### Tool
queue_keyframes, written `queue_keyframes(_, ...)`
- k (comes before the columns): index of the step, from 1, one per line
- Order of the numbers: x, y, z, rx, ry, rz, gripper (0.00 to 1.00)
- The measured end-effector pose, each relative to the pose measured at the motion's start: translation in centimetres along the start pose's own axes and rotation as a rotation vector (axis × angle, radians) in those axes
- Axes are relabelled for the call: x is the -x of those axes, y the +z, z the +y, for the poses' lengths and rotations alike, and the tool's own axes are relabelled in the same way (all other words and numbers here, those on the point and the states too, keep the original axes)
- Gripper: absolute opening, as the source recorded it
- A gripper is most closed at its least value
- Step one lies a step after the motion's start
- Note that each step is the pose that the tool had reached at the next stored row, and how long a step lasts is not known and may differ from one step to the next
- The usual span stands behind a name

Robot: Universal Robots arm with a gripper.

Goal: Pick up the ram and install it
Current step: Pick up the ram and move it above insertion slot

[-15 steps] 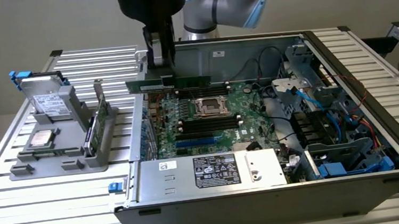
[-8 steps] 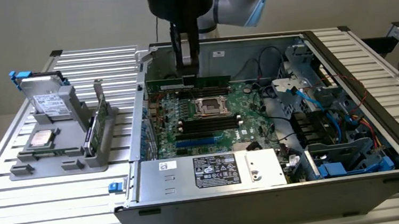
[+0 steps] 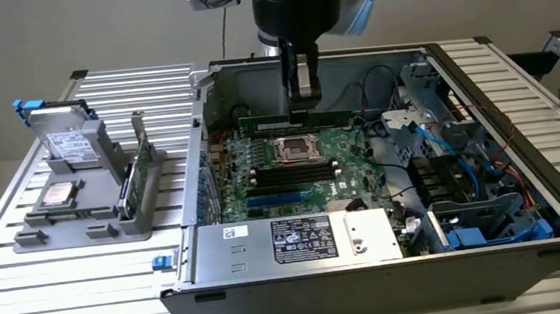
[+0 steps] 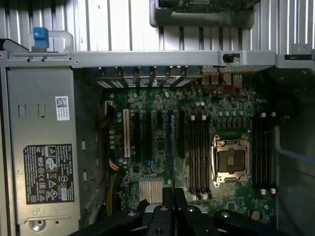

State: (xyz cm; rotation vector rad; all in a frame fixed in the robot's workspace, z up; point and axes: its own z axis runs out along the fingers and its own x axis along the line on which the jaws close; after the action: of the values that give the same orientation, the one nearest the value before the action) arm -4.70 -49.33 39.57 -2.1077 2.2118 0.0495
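The ram (image 3: 269, 119) is a long thin green stick hanging level inside the open computer case, just above the motherboard (image 3: 260, 162) and behind the silver processor socket (image 3: 297, 149). My gripper (image 3: 302, 107) comes straight down from above and is shut on the stick's middle. Black memory slots (image 3: 292, 175) lie in front of the socket. In the wrist view, the closed fingertips of the gripper (image 4: 170, 200) hang over the board, between the socket (image 4: 229, 160) and the grey power supply (image 4: 44, 162). Long black slots (image 4: 198, 155) run beside the socket.
A power supply (image 3: 297, 238) fills the case's near side. Blue and black cables (image 3: 439, 141) and drive bays crowd the exterior view's right. On the left, outside the case, a grey holder (image 3: 84, 217) carries a hard drive (image 3: 69, 147), a square silver chip (image 3: 58, 194) and a green expansion card (image 3: 134, 180).
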Motion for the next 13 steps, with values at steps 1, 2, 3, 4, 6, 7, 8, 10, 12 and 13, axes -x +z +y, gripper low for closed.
queue_keyframes(1, 0.2, 0.21, -0.42, -0.0001, 0.0, 0.0007, 0.13)
queue_keyframes(2, 0.4, 0.42, -0.85, 0.0, 0.0, 0.001, 0.13)
queue_keyframes(3, 0.8, 0.65, -1.28, 0.0, 0.0, 0.001, 0.13)
queue_keyframes(4, 1.1, 0.87, -1.68, -0.0001, 0.0, 0.0009, 0.13)
queue_keyframes(6, 1.9, 1.33, -2.12, 0.0, 0.0, 0.001, 0.13)
queue_keyframes(7, 2.3, 1.55, -2.18, -0.0001, 0.0, 0.001, 0.13)
queue_keyframes(8, 2.8, 1.77, -2.19, -0.0001, 0.0, 0.001, 0.13)
queue_keyframes(10, 3.6, 2.2, -2.16, -0.0001, 0.0, 0.0009, 0.13)
queue_keyframes(12, 4.5, 2.65, -2.1, -0.0001, 0.0, 0.0009, 0.13)
queue_keyframes(13, 4.8, 2.85, -2.06, -0.0002, 0.0, 0.0009, 0.13)
